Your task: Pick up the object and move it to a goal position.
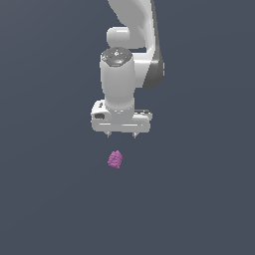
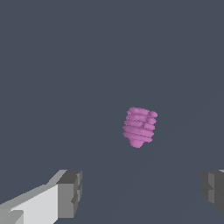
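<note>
Exterior view shows the end effector (image 1: 121, 134) hanging above the bench (image 1: 45, 199), jaws spread wide and empty, with the object (image 1: 115, 159) lying just beneath, ungrasped. Judging by this, descent, grip, lift and carrying to the goal all remain. Its ridged long axis appears slightly tilted, narrower end toward the near side.

In the wrist view, a small magenta-purple ridged lump (image 2: 139, 126) lies alone on a plain dark grey surface (image 2: 65, 65), its stacked ridges narrowing to a blunt tip at one end. The gripper (image 2: 142, 192) is spread wide, and its two grey fingertips (image 2: 70, 192) stand well apart from the lump, one to either side of it, neither touching it. The lump is much narrower than the gap between the fingertips.
</note>
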`<state>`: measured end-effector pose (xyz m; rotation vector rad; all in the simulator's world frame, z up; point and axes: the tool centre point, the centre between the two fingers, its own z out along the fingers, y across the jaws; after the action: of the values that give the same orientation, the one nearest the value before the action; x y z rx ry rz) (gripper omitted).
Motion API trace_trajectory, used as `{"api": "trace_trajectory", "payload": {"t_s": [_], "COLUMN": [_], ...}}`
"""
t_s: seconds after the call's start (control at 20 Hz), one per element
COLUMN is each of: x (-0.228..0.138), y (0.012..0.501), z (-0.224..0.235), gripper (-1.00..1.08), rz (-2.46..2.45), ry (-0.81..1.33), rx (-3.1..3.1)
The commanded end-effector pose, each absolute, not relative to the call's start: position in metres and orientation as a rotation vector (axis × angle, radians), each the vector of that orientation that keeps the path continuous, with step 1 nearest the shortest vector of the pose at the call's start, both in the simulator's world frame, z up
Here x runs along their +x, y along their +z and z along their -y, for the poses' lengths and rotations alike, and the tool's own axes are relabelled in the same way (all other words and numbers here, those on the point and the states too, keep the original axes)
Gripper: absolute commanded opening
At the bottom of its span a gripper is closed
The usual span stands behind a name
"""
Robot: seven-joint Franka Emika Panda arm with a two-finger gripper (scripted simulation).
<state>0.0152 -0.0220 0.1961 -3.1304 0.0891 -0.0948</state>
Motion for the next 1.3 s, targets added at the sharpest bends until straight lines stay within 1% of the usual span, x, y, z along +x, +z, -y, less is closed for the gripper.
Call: {"api": "trace_trajectory", "payload": {"t_s": [0.0,0.4,0.7,0.95,1.25], "x": [0.015,0.029,0.029,0.031,0.036], "y": [0.196,0.224,0.222,0.209,0.175], "z": [0.022,-0.002,-0.001,0.004,0.019], "gripper": [1.0,1.0,1.0,1.0,1.0], "rz": [-0.089,-0.042,-0.046,-0.086,-0.188], "ry": [-0.095,-0.179,-0.177,-0.159,-0.111], "rx": [-3.13,-3.126,-3.126,-3.125,-3.122]}}
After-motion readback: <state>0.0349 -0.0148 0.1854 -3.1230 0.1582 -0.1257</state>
